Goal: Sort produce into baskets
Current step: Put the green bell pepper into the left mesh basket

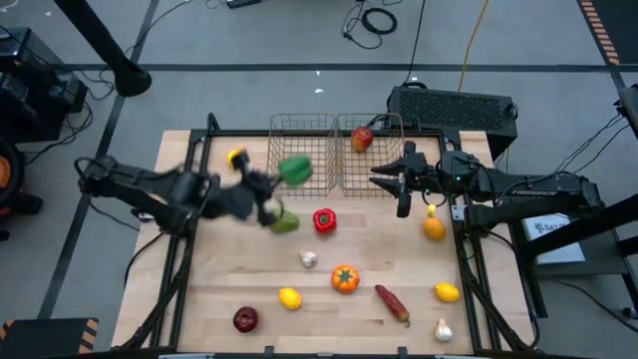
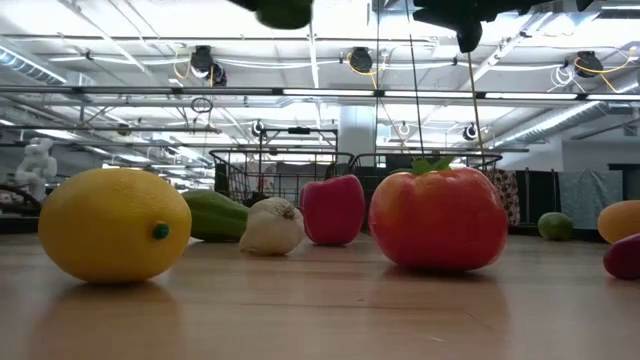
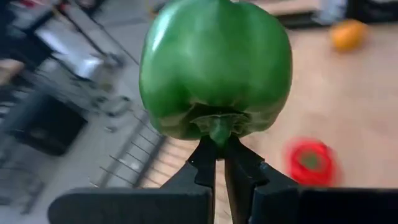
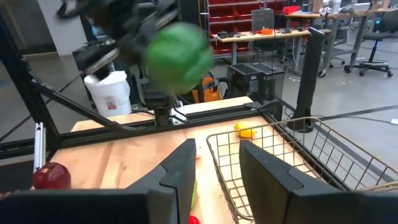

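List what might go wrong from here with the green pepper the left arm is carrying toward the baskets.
1. The left pincer pinches the green pepper only by its thin stem, so it may swing loose or the stem may snap.
2. In the high view the pepper hangs over the left basket's edge; released now, it might strike the rim and roll onto the table.
3. The right pincer waits beside the baskets, so the arms might collide.

— What do I have beyond the table?
— A black box [image 1: 454, 108] at its far edge, cables [image 1: 374, 20] on the grey floor, and — through my right wrist view — red shelving [image 4: 239, 15] and an office chair [image 4: 379, 43].
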